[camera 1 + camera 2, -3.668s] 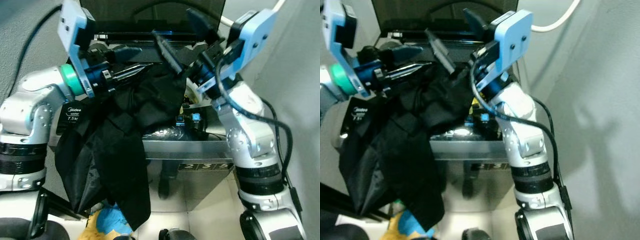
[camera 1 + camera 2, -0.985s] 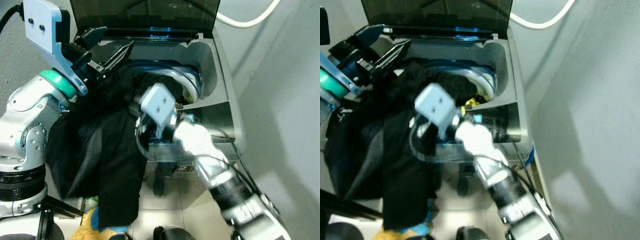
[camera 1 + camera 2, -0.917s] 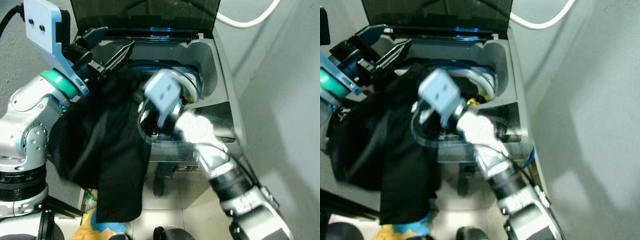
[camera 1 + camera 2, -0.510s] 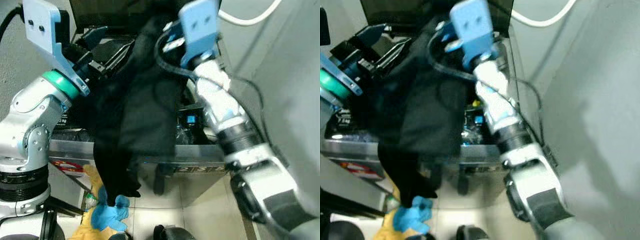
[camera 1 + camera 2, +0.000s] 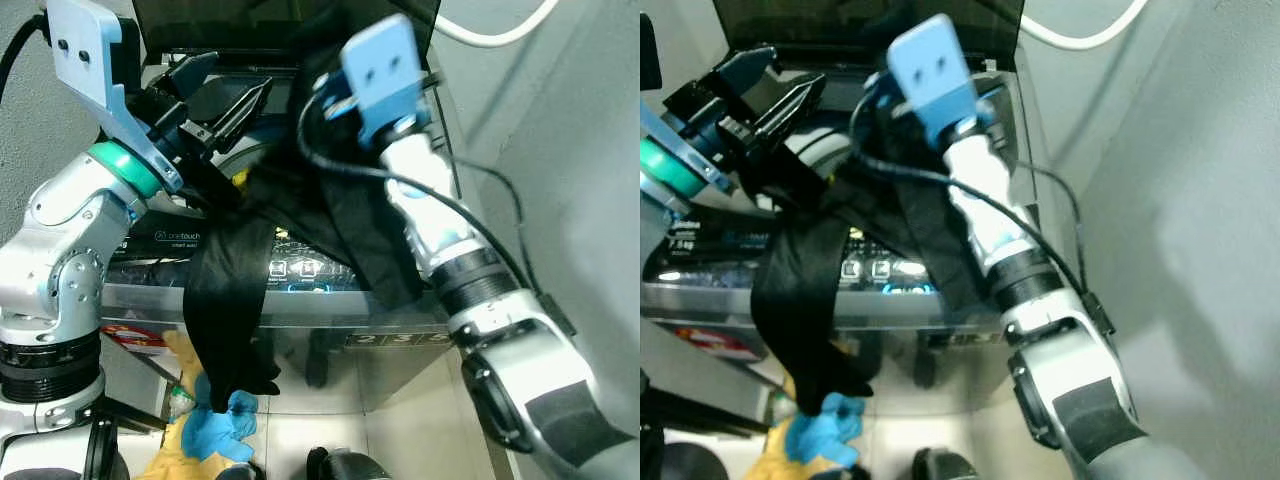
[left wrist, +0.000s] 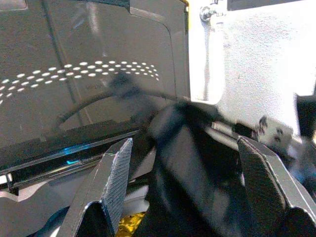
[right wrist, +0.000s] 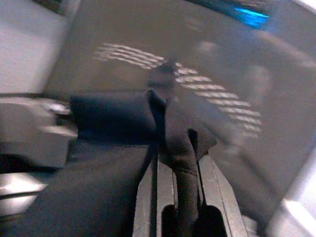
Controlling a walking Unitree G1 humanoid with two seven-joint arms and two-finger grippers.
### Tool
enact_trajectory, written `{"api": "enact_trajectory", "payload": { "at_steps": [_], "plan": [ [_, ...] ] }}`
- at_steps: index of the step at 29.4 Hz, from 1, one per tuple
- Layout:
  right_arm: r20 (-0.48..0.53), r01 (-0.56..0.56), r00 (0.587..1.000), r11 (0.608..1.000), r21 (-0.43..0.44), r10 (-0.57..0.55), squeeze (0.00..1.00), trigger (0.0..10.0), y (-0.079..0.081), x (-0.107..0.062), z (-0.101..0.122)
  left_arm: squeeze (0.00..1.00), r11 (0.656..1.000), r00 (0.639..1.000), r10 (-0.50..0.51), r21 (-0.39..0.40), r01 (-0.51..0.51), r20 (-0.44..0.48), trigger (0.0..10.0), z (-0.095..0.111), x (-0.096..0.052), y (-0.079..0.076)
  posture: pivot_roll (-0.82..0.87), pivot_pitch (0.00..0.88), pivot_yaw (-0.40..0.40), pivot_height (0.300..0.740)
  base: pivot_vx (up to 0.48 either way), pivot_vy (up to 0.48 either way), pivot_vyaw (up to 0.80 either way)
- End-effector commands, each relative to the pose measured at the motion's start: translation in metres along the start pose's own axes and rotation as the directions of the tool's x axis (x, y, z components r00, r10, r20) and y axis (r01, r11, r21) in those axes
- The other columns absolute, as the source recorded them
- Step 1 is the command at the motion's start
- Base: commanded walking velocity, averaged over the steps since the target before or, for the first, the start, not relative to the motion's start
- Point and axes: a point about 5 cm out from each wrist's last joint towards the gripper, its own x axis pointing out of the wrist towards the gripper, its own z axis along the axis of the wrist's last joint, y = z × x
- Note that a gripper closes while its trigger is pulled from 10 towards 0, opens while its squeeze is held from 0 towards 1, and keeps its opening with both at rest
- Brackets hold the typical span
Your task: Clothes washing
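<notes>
The top-loading washer [image 5: 150, 296] stands before me with its dark lid [image 5: 200, 25] up. A long black garment [image 5: 330, 200] hangs from my right gripper [image 7: 177, 159], which is shut on a fold of it high up near the lid. The cloth drapes across the drum opening and the lit control panel [image 5: 298, 268], and one end hangs down the front [image 5: 232, 330]. My left gripper [image 5: 215, 105] is held open at the washer's left rear corner, just above the cloth. In the left wrist view the garment [image 6: 192, 163] lies between and beyond its spread fingers [image 6: 116, 182].
Blue and yellow cloths [image 5: 222, 428] lie on the tiled floor at the washer's foot. A grey wall [image 5: 570, 150] runs close along the right side. A white hose [image 5: 500, 35] curves behind the lid.
My right gripper has swung up from the washer's front to the lid, carrying the black garment. The cloth is now drawn aside, so the control panel shows. My left gripper has turned a little.
</notes>
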Motion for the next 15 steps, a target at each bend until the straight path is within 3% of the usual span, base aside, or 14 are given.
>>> {"api": "enact_trajectory", "payload": {
  "at_steps": [1,2,3,9,11,13,14,15],
  "plan": [
    [0.109,-0.120,0.988,0.990,0.075,0.112,0.00,10.0,0.015,-0.002,0.015,0.00,1.000,1.000,-0.012,0.002,0.012,0.001,10.0,0.000,0.000,-0.004,0.07,0.096,0.042,0.740,0.000,0.000,0.00],
    [0.109,-0.120,0.988,0.990,0.075,0.112,0.00,10.0,0.015,-0.002,0.015,0.00,1.000,1.000,-0.012,0.002,0.012,0.001,10.0,0.000,0.000,-0.004,0.07,0.096,0.042,0.740,0.000,0.000,0.00],
    [0.128,-0.152,0.983,0.978,0.144,0.134,1.00,10.0,0.019,-0.005,0.018,0.00,1.000,1.000,-0.014,0.001,0.014,0.000,10.0,-0.001,0.001,-0.005,0.07,0.096,0.042,0.740,0.000,0.000,0.00],
    [0.151,-0.118,0.986,0.940,0.319,0.073,1.00,10.0,0.006,-0.006,0.022,0.00,1.000,1.000,-0.015,0.000,0.015,-0.002,10.0,-0.001,0.001,-0.005,0.07,0.096,0.043,0.740,0.000,0.000,0.00],
    [0.178,-0.159,0.979,0.919,0.361,0.100,1.00,10.0,0.002,-0.009,0.026,0.00,1.000,1.000,-0.016,0.000,0.016,-0.002,10.0,-0.001,0.001,-0.005,0.07,0.096,0.043,0.740,0.000,0.000,0.00],
    [0.228,-0.279,0.953,0.877,0.390,0.201,1.00,10.0,0.000,-0.018,0.033,0.00,1.000,1.000,-0.021,0.003,0.021,-0.005,10.0,-0.001,0.001,-0.005,0.07,0.096,0.043,0.740,0.000,0.000,0.00],
    [0.228,-0.279,0.953,0.877,0.390,0.201,1.00,10.0,0.000,-0.018,0.033,0.00,1.000,1.000,-0.021,0.003,0.021,-0.005,10.0,-0.001,0.001,-0.005,0.07,0.096,0.043,0.740,0.000,0.000,0.00],
    [0.242,-0.364,0.926,0.861,0.356,0.291,0.46,10.0,0.002,-0.026,0.035,0.00,1.000,1.000,-0.029,0.012,0.029,-0.011,10.0,0.000,0.000,-0.005,0.08,0.097,0.047,0.740,0.000,0.000,0.00]
  ]
}}
